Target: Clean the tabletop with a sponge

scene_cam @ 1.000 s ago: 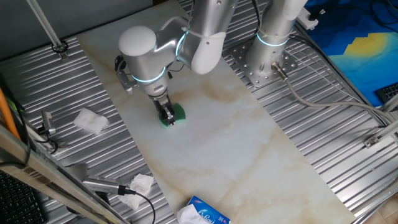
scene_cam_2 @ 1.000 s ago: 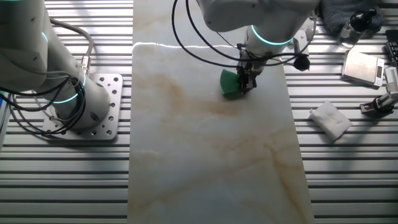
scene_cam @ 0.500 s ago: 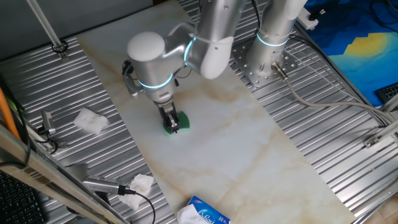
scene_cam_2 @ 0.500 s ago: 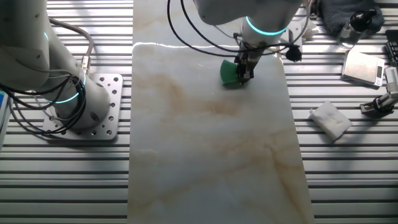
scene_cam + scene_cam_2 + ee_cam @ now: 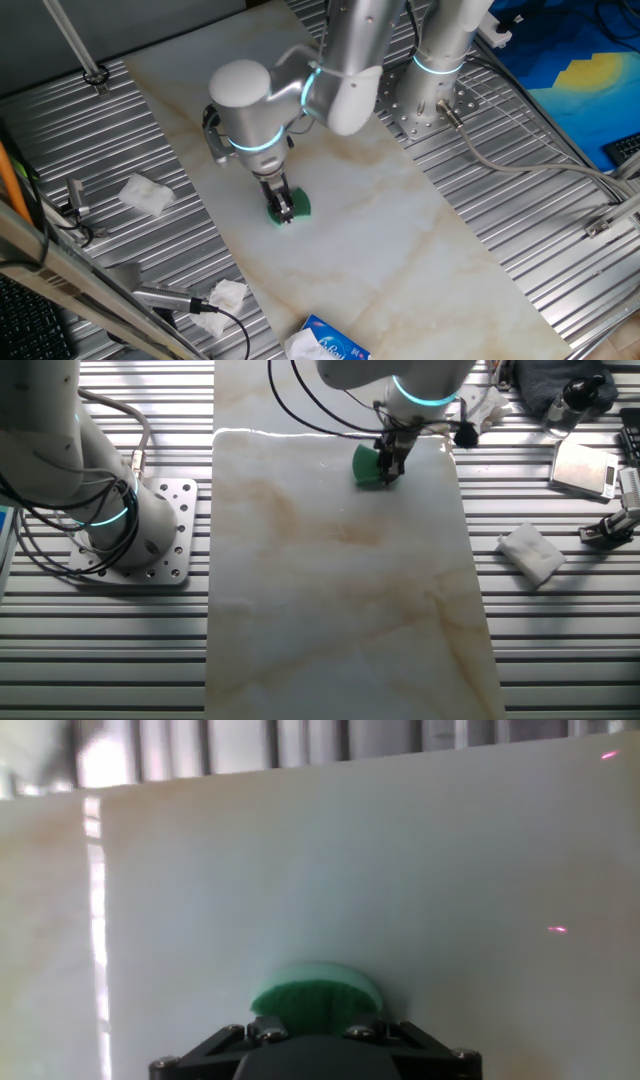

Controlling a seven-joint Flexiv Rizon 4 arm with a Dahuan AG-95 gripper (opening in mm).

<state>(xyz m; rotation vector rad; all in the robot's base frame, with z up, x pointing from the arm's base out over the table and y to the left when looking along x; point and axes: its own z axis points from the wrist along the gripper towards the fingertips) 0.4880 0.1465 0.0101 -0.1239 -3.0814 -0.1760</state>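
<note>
Sponge (image 5: 293, 207) sits clamped between the gripper (image 5: 385, 464) jaws, pressed flat onto the tabletop (image 5: 340, 610), green bulging out just ahead of the fingertips in the hand view, long axis probably across the jaws, unwiped marble lying straight ahead toward the ribbed metal edge.

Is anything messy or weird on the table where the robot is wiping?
Two crumpled tissues lie loose on the ribbed metal beside the tabletop, and a tissue pack lies on the tabletop by its left edge. Faint brown stains streak the slab. The pincer presses the sponge flat on the slab, which looks normal.
</note>
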